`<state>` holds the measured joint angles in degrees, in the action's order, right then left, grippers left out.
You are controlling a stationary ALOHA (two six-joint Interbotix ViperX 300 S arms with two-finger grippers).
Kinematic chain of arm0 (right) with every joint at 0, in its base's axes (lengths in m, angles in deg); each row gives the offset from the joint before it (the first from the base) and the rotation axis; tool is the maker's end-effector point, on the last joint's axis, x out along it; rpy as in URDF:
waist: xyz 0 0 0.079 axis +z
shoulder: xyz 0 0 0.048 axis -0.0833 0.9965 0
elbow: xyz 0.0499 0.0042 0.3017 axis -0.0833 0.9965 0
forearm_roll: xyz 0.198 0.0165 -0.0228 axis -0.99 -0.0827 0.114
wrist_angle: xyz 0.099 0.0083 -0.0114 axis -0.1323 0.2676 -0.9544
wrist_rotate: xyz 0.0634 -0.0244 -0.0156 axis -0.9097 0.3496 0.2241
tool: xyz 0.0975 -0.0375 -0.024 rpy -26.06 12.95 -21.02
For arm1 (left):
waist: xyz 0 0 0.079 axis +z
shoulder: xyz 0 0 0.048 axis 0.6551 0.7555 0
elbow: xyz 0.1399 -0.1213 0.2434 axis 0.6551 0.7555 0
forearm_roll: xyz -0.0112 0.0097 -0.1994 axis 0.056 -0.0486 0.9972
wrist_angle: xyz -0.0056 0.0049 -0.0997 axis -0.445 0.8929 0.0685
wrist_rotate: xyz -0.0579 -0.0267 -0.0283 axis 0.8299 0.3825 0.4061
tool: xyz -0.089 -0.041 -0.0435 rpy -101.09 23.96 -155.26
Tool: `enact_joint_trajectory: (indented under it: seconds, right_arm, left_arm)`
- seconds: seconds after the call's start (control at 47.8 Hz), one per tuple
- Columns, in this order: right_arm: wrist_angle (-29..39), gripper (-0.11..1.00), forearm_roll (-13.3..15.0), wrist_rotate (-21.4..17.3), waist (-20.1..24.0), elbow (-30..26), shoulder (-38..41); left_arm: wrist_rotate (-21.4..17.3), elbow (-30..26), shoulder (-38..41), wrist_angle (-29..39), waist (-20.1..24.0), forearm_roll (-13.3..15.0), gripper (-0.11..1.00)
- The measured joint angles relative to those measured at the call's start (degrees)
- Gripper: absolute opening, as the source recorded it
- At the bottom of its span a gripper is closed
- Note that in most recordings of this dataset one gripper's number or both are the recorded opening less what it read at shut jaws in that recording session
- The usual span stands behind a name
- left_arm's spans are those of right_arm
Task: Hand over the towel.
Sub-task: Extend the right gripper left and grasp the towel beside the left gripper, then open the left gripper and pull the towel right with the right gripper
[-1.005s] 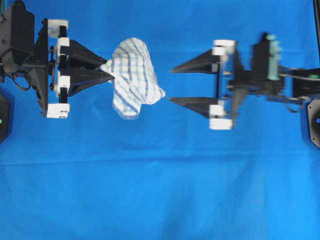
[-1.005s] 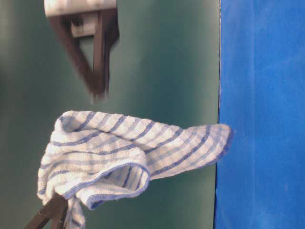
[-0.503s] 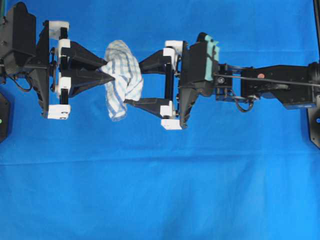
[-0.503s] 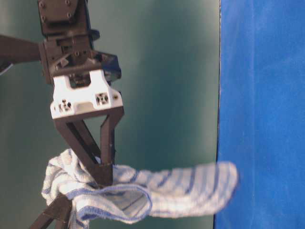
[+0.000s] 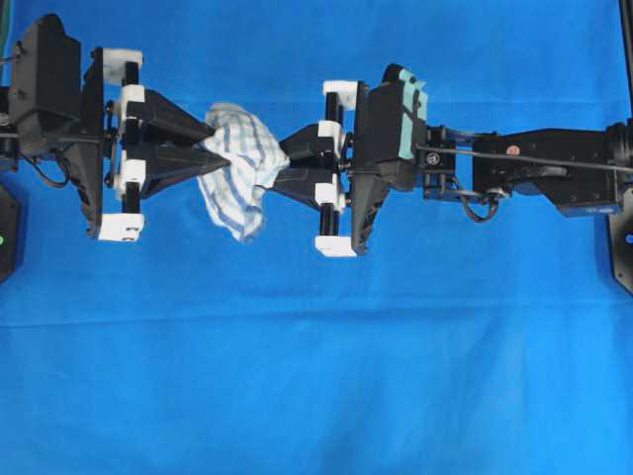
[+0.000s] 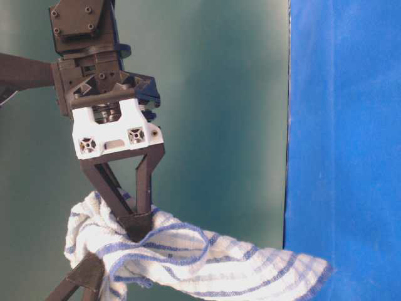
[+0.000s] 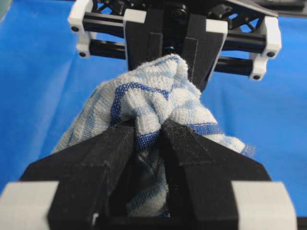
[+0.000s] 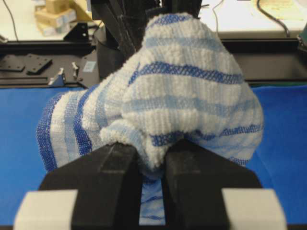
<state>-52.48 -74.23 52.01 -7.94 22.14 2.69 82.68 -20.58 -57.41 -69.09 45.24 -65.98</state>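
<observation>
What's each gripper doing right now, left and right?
Left gripper: closed on the towel, holding one end.
Right gripper: closed on the towel's other end.

We see the towel (image 5: 240,168), a small soft white cloth with blue stripes in a check pattern, bunched and crumpled. It hangs in the air above the blue surface (image 5: 316,376), with one loose end drooping down.

Towel (image 6: 207,263) bottom cut off table-level
</observation>
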Motion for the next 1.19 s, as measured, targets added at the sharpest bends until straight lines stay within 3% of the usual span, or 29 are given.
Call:
enact_joint_trajectory:
  seconds: [0.377, 0.44, 0.628, 0.691, 0.984, 1.194]
  right_arm:
    - [0.62, 0.12, 0.0, -0.18, 0.0, 1.32, -1.23]
    - [0.62, 0.12, 0.0, -0.26, 0.09, 2.29, -2.29]
    - [0.7, 0.12, 0.0, -0.62, 0.35, 7.21, -7.21]
    - [0.7, 0.12, 0.0, -0.62, 0.35, 9.32, -9.49]
    - [2.11, 0.12, 0.0, -1.23, 0.35, 19.69, -21.97]
    - [5.27, 0.12, -0.09, -1.23, 0.35, 22.06, -26.02]
  left_arm:
    - [-0.26, 0.26, 0.18, -2.64, 0.0, 0.0, 0.14]
    - [0.0, 0.53, 0.0, -3.25, 0.0, 0.0, 0.28]
    - [0.26, 2.29, -1.93, -3.78, 0.0, 0.0, 0.82]
    - [0.35, 2.99, -2.99, -3.87, 0.0, 0.0, 0.91]
    - [0.35, 8.35, -11.6, -3.87, 0.0, 0.0, 0.92]
    - [0.35, 10.37, -15.12, -4.75, 0.0, 0.0, 0.92]
